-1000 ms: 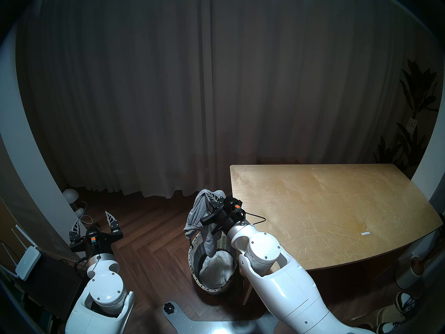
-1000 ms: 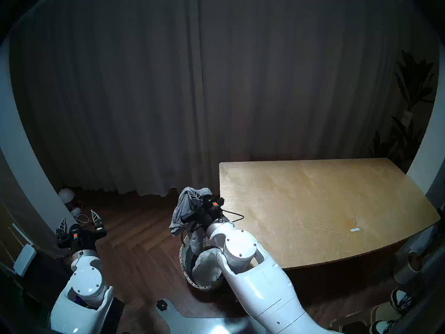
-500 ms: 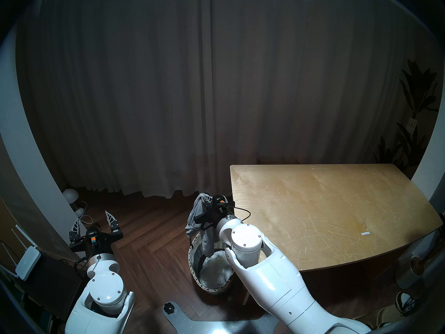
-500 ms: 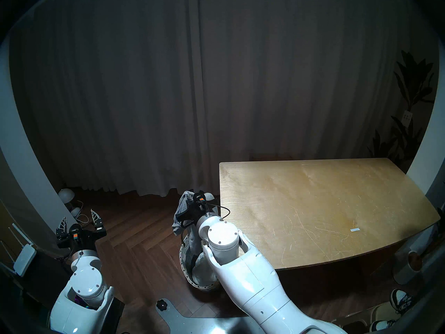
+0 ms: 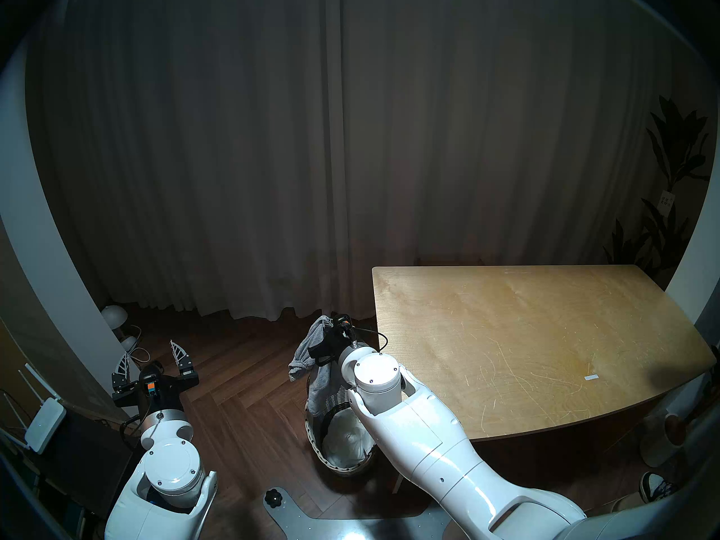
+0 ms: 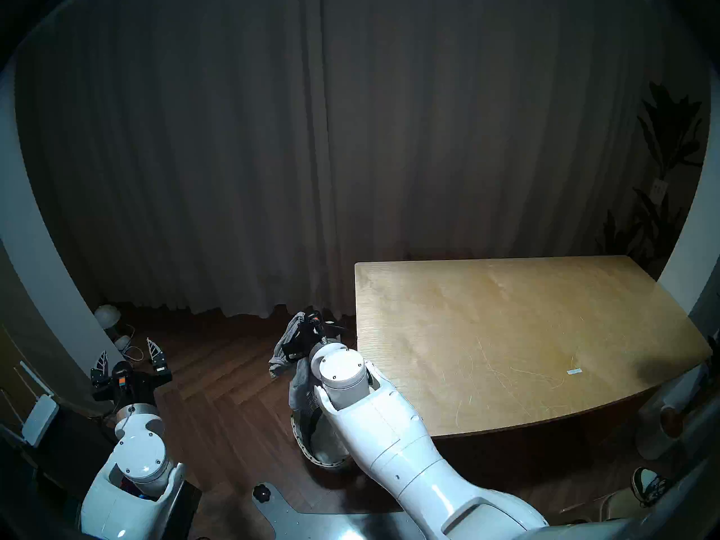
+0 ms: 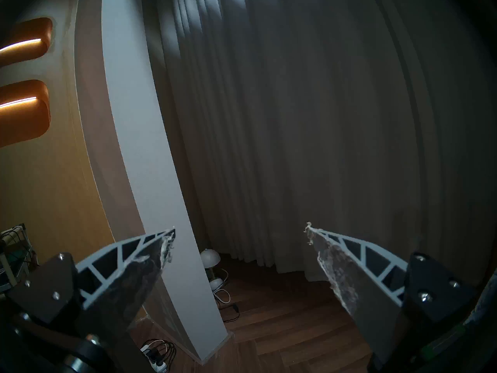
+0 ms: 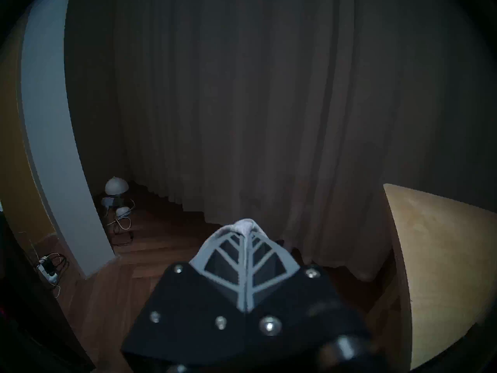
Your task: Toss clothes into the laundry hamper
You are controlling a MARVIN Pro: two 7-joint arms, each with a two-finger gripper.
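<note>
My right gripper (image 5: 328,321) is shut on the grey knit garment (image 5: 316,375), which hangs from it over the far left rim of the wicker laundry hamper (image 5: 313,436); its lower end dangles at the rim. In the right wrist view the fingers (image 8: 223,252) are pressed together with a bit of pale cloth (image 8: 245,225) at the tips. White cloth (image 5: 346,436) lies inside the hamper. The hamper (image 6: 302,443) stands on the floor by the table's left end, partly behind my right arm. My left gripper (image 5: 152,354) is open and empty, far left, over the floor.
A wooden table (image 5: 545,340) is on the right, bare but for a small white label (image 5: 591,377). Curtains (image 5: 350,157) hang behind. A white pillar (image 7: 150,176), floor lamps and cables (image 5: 132,340) are left. A white pot (image 5: 662,440) and shoes (image 5: 658,486) are at the right.
My right arm has swung left from the table edge, carrying the grey garment left; its lower end moved from inside the hamper towards the left rim. The left arm has not moved.
</note>
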